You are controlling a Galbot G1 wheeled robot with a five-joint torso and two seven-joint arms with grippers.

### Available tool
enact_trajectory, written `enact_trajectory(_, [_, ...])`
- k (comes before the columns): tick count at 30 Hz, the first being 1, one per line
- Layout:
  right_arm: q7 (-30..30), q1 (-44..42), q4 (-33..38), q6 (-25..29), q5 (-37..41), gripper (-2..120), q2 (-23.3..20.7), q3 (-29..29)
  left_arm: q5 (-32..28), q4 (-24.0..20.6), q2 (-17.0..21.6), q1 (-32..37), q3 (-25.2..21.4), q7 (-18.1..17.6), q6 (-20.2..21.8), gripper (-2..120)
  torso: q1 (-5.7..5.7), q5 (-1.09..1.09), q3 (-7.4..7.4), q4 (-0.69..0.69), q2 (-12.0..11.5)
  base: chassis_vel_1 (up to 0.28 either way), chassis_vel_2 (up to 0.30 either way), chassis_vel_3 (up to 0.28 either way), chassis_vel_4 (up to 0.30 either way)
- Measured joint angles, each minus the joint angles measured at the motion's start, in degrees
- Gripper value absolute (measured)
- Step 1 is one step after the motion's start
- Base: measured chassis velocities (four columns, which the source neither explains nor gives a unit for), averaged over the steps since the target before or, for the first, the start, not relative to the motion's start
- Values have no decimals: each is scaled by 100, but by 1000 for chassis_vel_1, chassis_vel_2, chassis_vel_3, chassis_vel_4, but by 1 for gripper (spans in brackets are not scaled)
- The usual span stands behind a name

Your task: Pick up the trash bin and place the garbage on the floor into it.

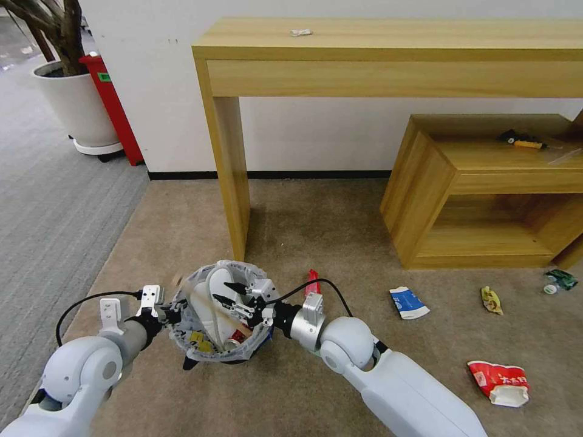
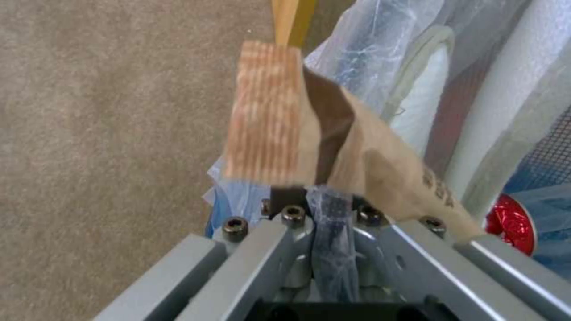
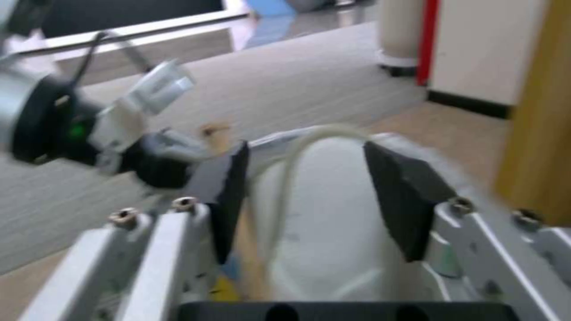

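The trash bin [image 1: 182, 340], black and lined with a crinkled clear bag, hangs just above the carpet. My left gripper [image 1: 172, 309] is shut on its near-left rim [image 2: 330, 209]. White slippers [image 1: 209, 297], a strip of brown paper packaging, a red can [image 2: 511, 223] and a yellow wrapper [image 1: 197, 338] lie inside. My right gripper [image 1: 226, 292] hovers open over the bin's mouth, its pads [image 3: 229, 191] either side of a slipper [image 3: 321, 223] below. On the floor lie a red wrapper [image 1: 313, 281], a blue-white carton [image 1: 408, 302], a yellow wrapper [image 1: 490, 299], a green bottle [image 1: 562, 279] and a red-white cup [image 1: 501, 382].
A wooden desk's leg [image 1: 234, 182] stands just behind the bin. A low wooden shelf [image 1: 437, 182] at the right carries a yellow-black item in a clear bag [image 1: 522, 141]. A white plant pot [image 1: 76, 103] and a red box [image 1: 112, 103] stand far left.
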Motion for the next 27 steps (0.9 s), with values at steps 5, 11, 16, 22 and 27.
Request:
enact_trajectory(5, [592,-40,-8,-50,94,75,45,347,73,22,-23,112,-156,79,0,0,0,0,0,0,0,0,0,0,0])
enact_trajectory(11, [1758,-76,-1361,-245,77,97,331,1143,302,50,-118,417,-519,305,0,0,0,1,1,1,0,0,0,0,0])
enact_trajectory(16, [1839,-44,-2838,-184,-86,100,622,1438,350,-19,-186,514,-588,334,0,0,0,1,1,-1,0,0,0,0,0])
enact_trajectory(22, [1854,117,-3774,-199,62,100,841,1451,374,-52,-190,510,-544,325,0,0,0,1,1,1,0,0,0,0,0])
enact_trajectory(27, [1885,390,-4497,-231,120,99,1027,1378,399,-76,-199,488,-450,290,0,0,0,1,0,1,0,0,0,0,0])
